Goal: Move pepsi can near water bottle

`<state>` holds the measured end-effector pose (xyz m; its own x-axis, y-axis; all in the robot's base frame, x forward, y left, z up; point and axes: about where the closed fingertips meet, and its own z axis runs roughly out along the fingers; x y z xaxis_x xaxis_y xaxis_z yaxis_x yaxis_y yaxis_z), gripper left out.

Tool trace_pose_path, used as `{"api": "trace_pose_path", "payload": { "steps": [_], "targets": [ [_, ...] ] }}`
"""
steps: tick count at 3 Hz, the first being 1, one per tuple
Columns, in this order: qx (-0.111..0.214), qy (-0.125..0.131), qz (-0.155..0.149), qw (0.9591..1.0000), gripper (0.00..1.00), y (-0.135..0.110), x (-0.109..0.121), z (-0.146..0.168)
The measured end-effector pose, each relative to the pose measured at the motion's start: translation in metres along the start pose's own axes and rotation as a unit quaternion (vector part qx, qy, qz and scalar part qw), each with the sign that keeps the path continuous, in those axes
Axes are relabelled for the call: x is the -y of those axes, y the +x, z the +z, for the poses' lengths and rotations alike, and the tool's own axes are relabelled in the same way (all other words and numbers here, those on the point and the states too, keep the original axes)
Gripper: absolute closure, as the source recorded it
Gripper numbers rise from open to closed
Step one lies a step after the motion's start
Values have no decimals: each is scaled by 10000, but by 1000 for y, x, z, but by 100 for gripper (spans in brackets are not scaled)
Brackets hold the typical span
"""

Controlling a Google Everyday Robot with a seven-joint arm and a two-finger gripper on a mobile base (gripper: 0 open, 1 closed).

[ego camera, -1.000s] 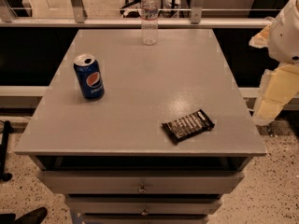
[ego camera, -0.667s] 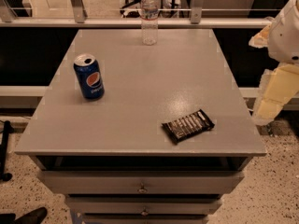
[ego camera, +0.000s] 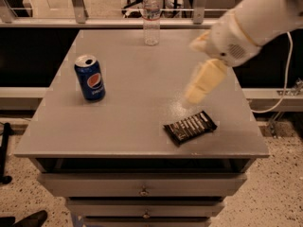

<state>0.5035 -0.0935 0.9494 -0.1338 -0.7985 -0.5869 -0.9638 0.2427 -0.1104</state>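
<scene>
The pepsi can (ego camera: 90,77) stands upright on the left side of the grey table top (ego camera: 137,122), blue with a round logo and a silver top. The water bottle (ego camera: 151,16) stands upright at the table's far edge, clear with a white cap and a pale label band. My gripper (ego camera: 194,97) hangs over the right middle of the table on a white arm that comes in from the upper right. It is well to the right of the can and just above and behind a dark wrapper. It holds nothing.
A flat dark snack wrapper (ego camera: 190,126) lies near the table's front right. The table has drawers (ego camera: 142,190) below its front edge. A metal railing (ego camera: 75,4) runs behind the table. A cable (ego camera: 279,93) hangs at the right.
My arm has swung in from the right edge of the table to over its right middle, above the wrapper. The can, the bottle and the wrapper have not moved.
</scene>
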Motion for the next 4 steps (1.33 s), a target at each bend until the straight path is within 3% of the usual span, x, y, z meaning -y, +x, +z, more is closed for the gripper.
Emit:
{"api": "trace_pose_path", "payload": {
  "steps": [1,2,3,4],
  "targets": [
    [967,-215,98,9950,0,-54,9,30],
    [988,-219,96,9948,0,-55,9,31],
    [1276,-269,76,9914,0,-68,11,44],
    [1805,-427,39,9826,0,-96,13,80]
  ]
}}
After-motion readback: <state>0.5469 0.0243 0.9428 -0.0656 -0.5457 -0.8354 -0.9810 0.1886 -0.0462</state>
